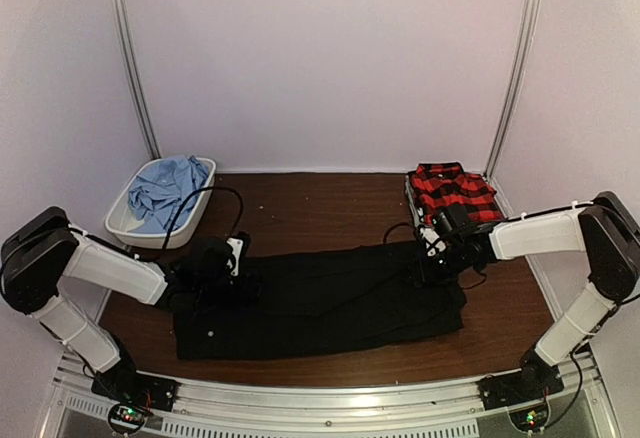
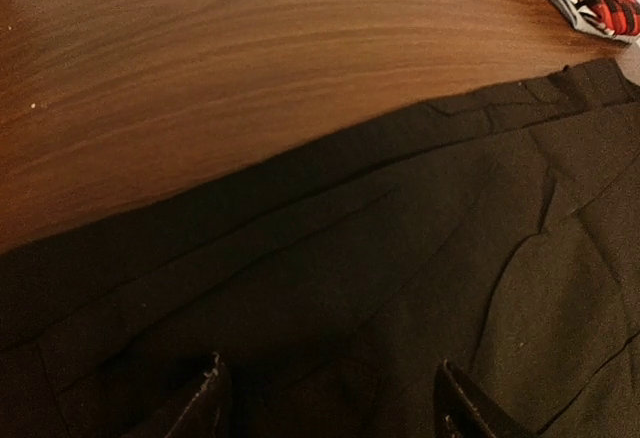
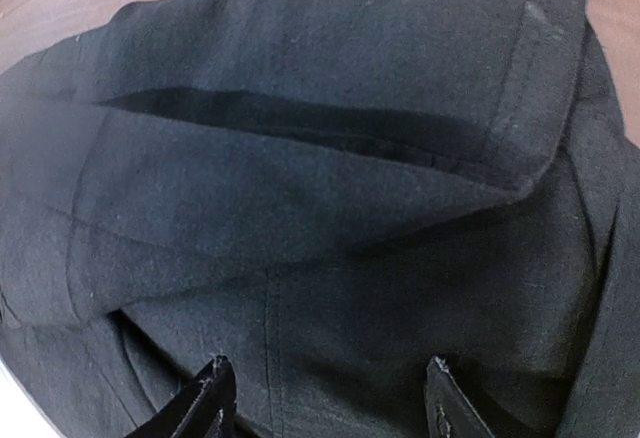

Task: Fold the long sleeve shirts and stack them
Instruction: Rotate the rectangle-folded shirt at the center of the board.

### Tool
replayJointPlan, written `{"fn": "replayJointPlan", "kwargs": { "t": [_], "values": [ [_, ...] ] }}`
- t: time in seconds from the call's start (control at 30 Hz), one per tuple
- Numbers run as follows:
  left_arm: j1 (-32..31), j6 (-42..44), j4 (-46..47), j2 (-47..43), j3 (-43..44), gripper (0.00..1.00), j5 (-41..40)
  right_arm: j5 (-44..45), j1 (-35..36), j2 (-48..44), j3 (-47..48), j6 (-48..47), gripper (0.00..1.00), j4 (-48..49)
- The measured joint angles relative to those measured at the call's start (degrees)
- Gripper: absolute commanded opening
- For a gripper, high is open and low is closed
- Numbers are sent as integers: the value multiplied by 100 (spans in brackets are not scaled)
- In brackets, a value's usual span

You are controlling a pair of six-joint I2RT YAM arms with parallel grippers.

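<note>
Black shirt (image 1: 320,303): lies on the near half of the table (image 1: 320,208), flattened into a long band whose long axis runs left to right between the two arms. Its far edge is straight, with a doubled-over hem at the right end and faint creases across the body. Left gripper (image 2: 330,408): over the band's left end, just inside the far edge, fingers (image 2: 205,398) spread, cloth below and ahead of them. Right gripper (image 3: 322,403): over the right end, fingers (image 3: 210,393) likewise spread above the doubled hem, holding nothing. Each arm is nearer its own end, so the next fold would likely bring one end across toward the other. Whether the tips actually touch the cloth is hard to say from these angles. Plaid shirt (image 1: 455,190): folded, far right corner, apart from the black one. Blue shirt (image 1: 165,188): crumpled in a white bin (image 1: 122,226), far left.
</note>
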Motion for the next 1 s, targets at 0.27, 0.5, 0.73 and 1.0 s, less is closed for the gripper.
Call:
{"fn": "replayJointPlan", "kwargs": {
  "t": [0.27, 0.5, 0.73, 1.0],
  "values": [
    [0, -256, -203, 175, -90, 69, -304, 387, 0, 946, 973, -173, 66, 101],
    [-105, -990, -118, -455, -726, 68, -610, 579, 2, 2450, 2848, -570, 65, 33],
    [-697, -1161, -299, -623, -839, 68, -944, 551, 4, 3895, 4806, -931, 66, 103],
    [-1598, -1119, -748, 232, 118, 69, -1080, 544, -17, 5257, 6988, -1200, 67, -232]
  ]
}}
